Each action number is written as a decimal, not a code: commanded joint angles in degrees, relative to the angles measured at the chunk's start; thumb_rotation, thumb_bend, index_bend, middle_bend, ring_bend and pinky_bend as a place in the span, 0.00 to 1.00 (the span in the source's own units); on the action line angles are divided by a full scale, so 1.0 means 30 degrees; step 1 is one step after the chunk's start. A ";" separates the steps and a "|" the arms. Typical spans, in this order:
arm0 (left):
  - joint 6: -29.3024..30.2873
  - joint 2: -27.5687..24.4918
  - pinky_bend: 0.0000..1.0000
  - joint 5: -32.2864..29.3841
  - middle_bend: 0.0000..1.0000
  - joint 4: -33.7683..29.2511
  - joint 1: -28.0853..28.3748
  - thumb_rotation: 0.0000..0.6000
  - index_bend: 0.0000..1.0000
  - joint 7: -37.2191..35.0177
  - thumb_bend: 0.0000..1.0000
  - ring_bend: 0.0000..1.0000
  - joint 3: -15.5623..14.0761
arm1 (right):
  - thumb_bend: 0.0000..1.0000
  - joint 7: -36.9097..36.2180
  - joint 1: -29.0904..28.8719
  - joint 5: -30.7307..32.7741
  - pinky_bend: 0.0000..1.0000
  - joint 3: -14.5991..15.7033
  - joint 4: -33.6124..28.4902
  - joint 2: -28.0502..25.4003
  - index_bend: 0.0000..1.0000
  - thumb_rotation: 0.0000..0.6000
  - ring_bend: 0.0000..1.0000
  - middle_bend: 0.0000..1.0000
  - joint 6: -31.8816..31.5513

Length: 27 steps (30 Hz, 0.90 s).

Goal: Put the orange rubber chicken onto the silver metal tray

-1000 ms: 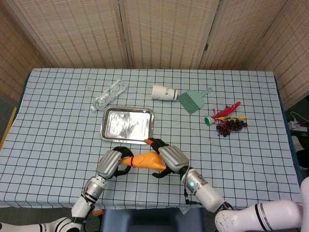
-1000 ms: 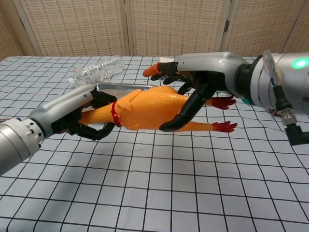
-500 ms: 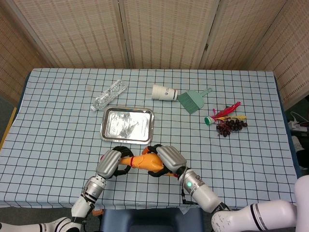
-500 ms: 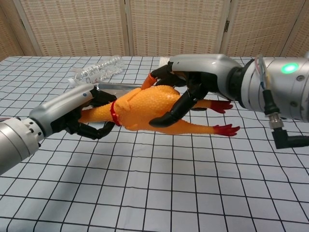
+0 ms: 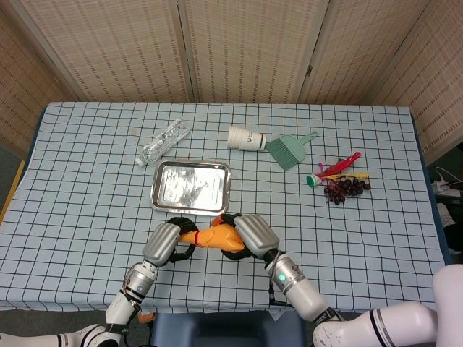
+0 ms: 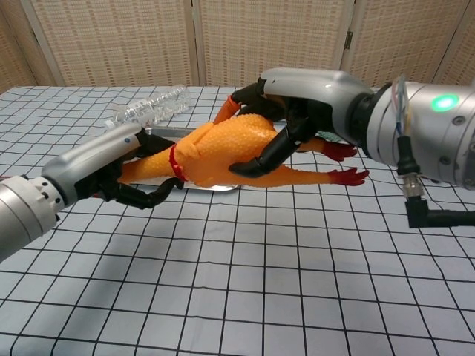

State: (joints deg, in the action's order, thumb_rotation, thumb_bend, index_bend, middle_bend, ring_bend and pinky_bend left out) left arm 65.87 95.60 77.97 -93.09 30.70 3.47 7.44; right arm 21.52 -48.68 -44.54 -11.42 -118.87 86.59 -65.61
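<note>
Gripping rubber chicken [image 6: 223,152] two-handed: left hand [image 6: 111,167] clamped on neck, right hand [image 6: 297,111] wrapped round body. Probably soft, floppy, light; support midsection toward tray [image 5: 160,199].

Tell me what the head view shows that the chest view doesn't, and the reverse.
Only the head view shows the paper cup, green dustpan, grapes and the silver metal tray's full outline. Only the chest view shows the chicken's red feet. Both show the orange rubber chicken held by the left hand and right hand, plus the plastic bottle.
</note>
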 commanded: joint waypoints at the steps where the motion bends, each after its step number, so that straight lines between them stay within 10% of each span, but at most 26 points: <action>1: -0.0014 -0.0020 0.26 -0.0012 0.45 0.0022 0.0013 1.00 0.89 -0.0049 0.79 0.28 0.0021 | 0.50 0.0175 0.0035 0.0133 1.00 -0.0031 0.0050 0.0056 1.00 1.00 0.96 0.84 -0.0160; 4: -0.0016 -0.0031 0.26 -0.0022 0.45 0.0102 0.0014 1.00 0.89 -0.0132 0.79 0.28 0.0035 | 0.42 0.0441 -0.0171 0.0705 0.99 0.0345 -0.0361 -0.0619 0.63 1.00 0.76 0.69 0.0950; 7: -0.0072 -0.0028 0.26 -0.0101 0.45 0.0166 0.0038 1.00 0.89 -0.0169 0.79 0.28 0.0068 | 0.26 0.0368 -0.0632 0.1298 0.74 0.0501 -0.0564 -0.1861 0.04 1.00 0.26 0.18 0.2834; 9: -0.0217 -0.0102 0.25 -0.0036 0.45 0.0234 0.0114 1.00 0.89 -0.0290 0.79 0.28 0.0046 | 0.17 -0.0319 -0.0567 0.0910 0.50 0.0447 -0.0630 -0.2323 0.00 1.00 0.03 0.00 0.3583; 12: -0.0308 -0.0182 0.25 -0.0165 0.46 0.0375 0.0150 1.00 0.89 -0.0473 0.79 0.28 0.0150 | 0.11 -0.1629 -0.0102 -0.0352 0.35 0.0322 -0.0654 -0.2765 0.00 1.00 0.00 0.00 0.4074; 27: -0.0548 -0.0513 0.25 -0.0828 0.47 0.0895 0.0288 1.00 0.90 -0.1121 0.80 0.28 0.0715 | 0.06 -0.3507 0.1323 -0.3974 0.08 0.0746 -0.2005 -0.5812 0.00 1.00 0.00 0.00 0.4187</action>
State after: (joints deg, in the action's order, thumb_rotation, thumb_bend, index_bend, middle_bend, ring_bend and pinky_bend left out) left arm 64.26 94.19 75.56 -90.45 31.54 0.21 9.49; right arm 10.73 -45.38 -55.46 -9.68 -124.08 70.20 -52.38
